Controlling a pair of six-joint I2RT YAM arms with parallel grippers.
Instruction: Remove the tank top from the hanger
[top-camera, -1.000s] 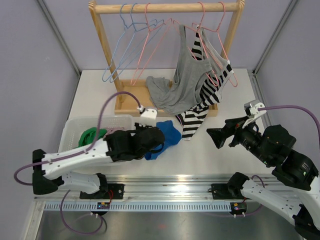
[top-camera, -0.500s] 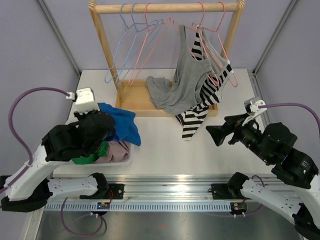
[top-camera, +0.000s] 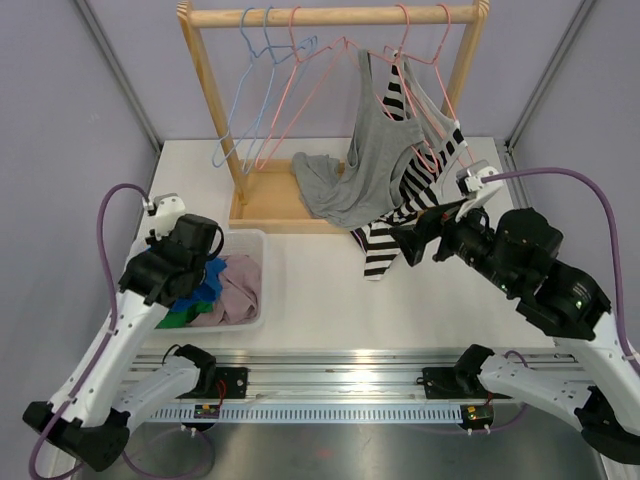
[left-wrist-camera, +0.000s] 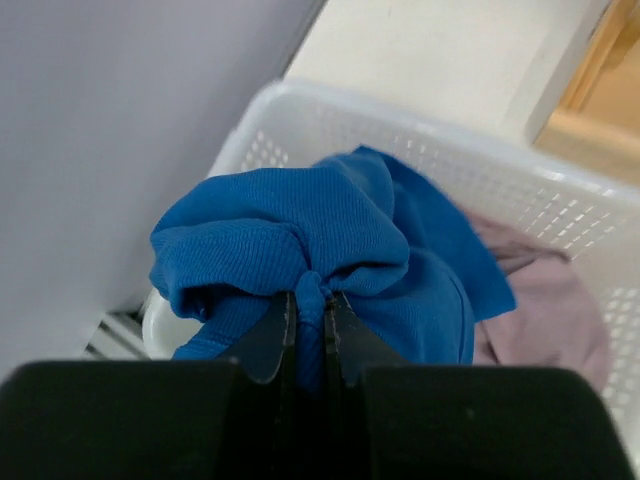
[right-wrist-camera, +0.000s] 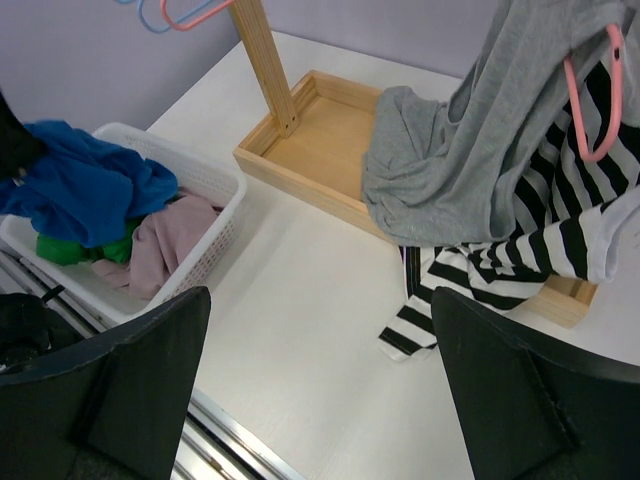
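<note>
Perhaps six hangers (right-wrist-camera: 570, 95), two hanging tops (top-camera: 375, 160), one basket (right-wrist-camera: 210, 240), three garments (top-camera: 235, 290) inside.

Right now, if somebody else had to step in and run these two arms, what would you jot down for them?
Left tool: shut on a blue garment, held over the white basket, not yet released.
Right tool: open and empty, facing the rack.
The basket also holds a pink garment and a green garment.
The grey top and striped top hang from pink hangers at the rack's right end. The grey one's lower end lies in the wooden base.
Done: the blue garment is at the basket.
Left: drop it, then take the two hanging tops off their hangers.
</note>
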